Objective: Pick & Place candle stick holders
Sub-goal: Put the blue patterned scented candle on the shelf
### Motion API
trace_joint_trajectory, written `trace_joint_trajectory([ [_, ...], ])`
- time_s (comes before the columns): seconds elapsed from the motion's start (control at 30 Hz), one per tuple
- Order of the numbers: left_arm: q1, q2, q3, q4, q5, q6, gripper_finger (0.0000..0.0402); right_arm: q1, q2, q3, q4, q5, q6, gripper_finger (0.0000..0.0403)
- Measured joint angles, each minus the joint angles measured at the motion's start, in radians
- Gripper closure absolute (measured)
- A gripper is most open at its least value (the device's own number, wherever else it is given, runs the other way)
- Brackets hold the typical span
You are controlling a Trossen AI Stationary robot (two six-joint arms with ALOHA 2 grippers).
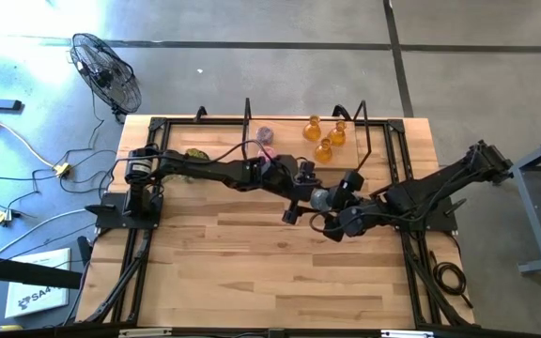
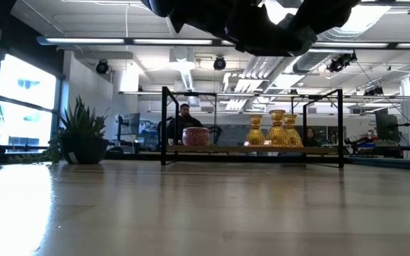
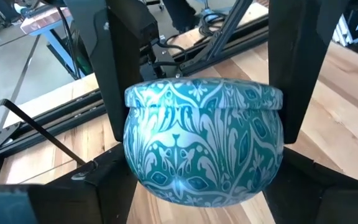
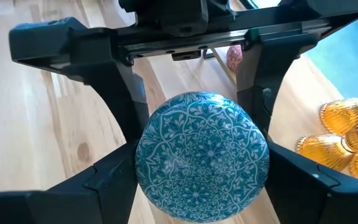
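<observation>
A squat blue patterned candle stick holder hangs in the air over the middle of the table, between both grippers. My left gripper comes at it from the table's left and my right gripper from the right; each is shut on it. Three amber holders stand on their bases at the far edge, with a pink holder to their left. The low view shows the amber holders and the pink one behind the black frame; there the grippers are only dark shapes at the top. My left gripper pinches the blue holder between its two fingers, on two opposite sides of its round belly. The fingers come nearly level from the table's left. The holder is lifted clear of the table. My right gripper pinches the same holder between its two fingers, on two opposite sides of the round body. Its fingers slant down from the table's right and stand opposite the left gripper's fingers. The holder is clear of the table.
A black frame stands along the far edge around the holders. A green leafy plant sits at the far left of the table. The near half of the wooden table is bare. People sit in the room beyond.
</observation>
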Motion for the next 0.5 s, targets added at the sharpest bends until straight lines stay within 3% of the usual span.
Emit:
trace_joint_trajectory([
  [0.4, -0.001, 0.000, 0.000, -0.007, -0.002, -0.001, 0.0140, 0.000, 0.000, 0.000, 0.003, -0.007, 0.015, 0.0111],
  [0.5, 0.001, 0.000, 0.000, -0.004, 0.049, -0.034, 0.0140, 0.000, 0.000, 0.000, 0.002, -0.007, 0.028, 0.0116],
])
